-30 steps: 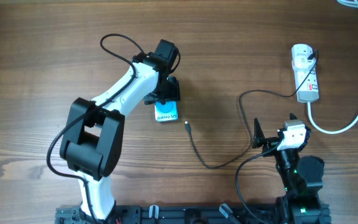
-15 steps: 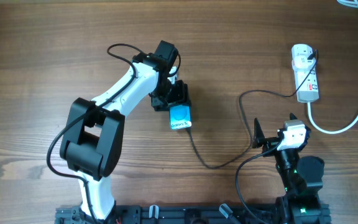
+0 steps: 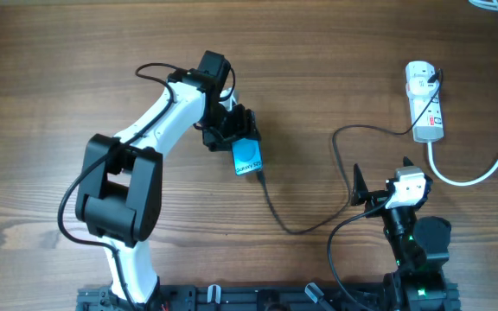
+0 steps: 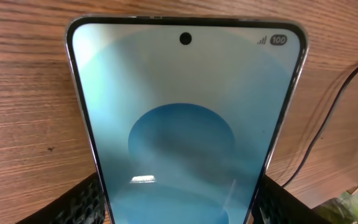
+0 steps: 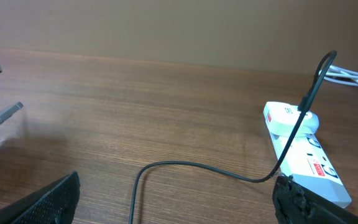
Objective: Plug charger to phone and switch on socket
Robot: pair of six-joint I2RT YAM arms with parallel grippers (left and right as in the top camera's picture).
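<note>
The one phone (image 3: 247, 159) is being pinched at its sides by the left gripper (image 3: 241, 143), near the middle of the table (image 3: 59, 69), its lower end just beside the plug tip of the one charger (image 3: 301, 231). The left wrist view alone is showing "100" in the screen's corner. The cable is running to the single socket (image 3: 425, 104) at the far right. The right gripper (image 5: 176, 182) is hanging spread wide, holding nothing.

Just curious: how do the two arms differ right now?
The left arm stretches out over the table; the right arm sits folded near its edge. The left tool grips the phone; the right tool is open and empty. Both arms are black and white.
</note>
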